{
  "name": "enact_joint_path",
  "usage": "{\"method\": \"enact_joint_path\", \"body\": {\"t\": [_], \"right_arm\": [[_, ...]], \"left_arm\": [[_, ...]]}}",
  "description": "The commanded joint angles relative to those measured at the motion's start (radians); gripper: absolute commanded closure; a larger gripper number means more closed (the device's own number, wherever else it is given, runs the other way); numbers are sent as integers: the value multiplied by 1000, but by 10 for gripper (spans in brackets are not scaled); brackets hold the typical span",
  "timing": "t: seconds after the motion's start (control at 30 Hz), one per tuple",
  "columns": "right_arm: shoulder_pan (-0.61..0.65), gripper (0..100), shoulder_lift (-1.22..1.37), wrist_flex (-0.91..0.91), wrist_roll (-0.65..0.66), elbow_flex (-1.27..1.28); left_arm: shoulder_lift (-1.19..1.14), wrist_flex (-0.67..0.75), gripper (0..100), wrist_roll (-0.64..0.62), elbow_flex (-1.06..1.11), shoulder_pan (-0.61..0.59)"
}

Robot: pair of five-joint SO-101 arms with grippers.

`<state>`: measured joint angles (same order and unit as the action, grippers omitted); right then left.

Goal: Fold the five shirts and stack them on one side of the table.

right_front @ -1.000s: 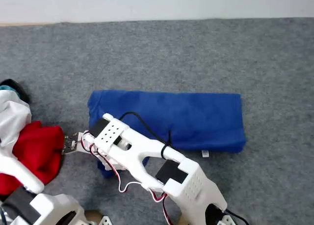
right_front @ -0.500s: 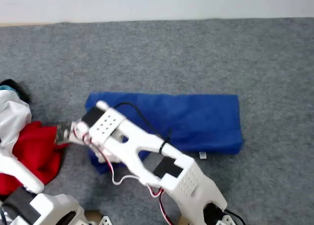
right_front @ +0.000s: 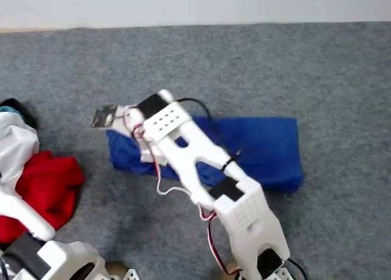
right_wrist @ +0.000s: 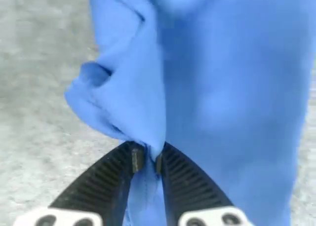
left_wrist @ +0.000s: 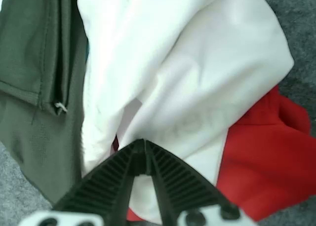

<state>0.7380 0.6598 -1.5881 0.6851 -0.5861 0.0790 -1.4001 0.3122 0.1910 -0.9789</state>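
One blue shirt [right_front: 263, 151] is seen in the high view, laid as a long band on the grey worktop [right_front: 244, 60], with its end nearest the heap bunched beneath the right arm [right_front: 201, 164]. A red shirt [right_front: 49, 185] and a white shirt [right_front: 15, 139] are heaped unfolded at the worktop's edge.

At the left wrist, the left gripper [left_wrist: 144, 149] is shown with fingers together, over white cloth, red cloth and a dark garment [left_wrist: 34, 88].

At the right wrist, the right gripper [right_wrist: 147, 159] is shown with fingers clamped on a blue fold.

No shirt is judged finished or stacked. Only the first shirt's folding appears begun.
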Motion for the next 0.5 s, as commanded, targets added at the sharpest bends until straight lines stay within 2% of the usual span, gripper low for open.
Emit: {"method": "enact_joint_path", "body": {"t": [0.0, 0.07, 0.27, 0.47], "right_arm": [[-18, 987, 18, 16, 34, -48], [-18, 969, 41, 13, 34, -49], [-67, 807, 53, 33, 31, -77], [-171, 798, 61, 84, 11, -195]], "left_arm": [[41, 11, 994, 8, -7, -3], [41, 21, 994, 8, -7, -3], [41, 25, 994, 8, -7, -3], [41, 23, 994, 8, -7, -3]]}}
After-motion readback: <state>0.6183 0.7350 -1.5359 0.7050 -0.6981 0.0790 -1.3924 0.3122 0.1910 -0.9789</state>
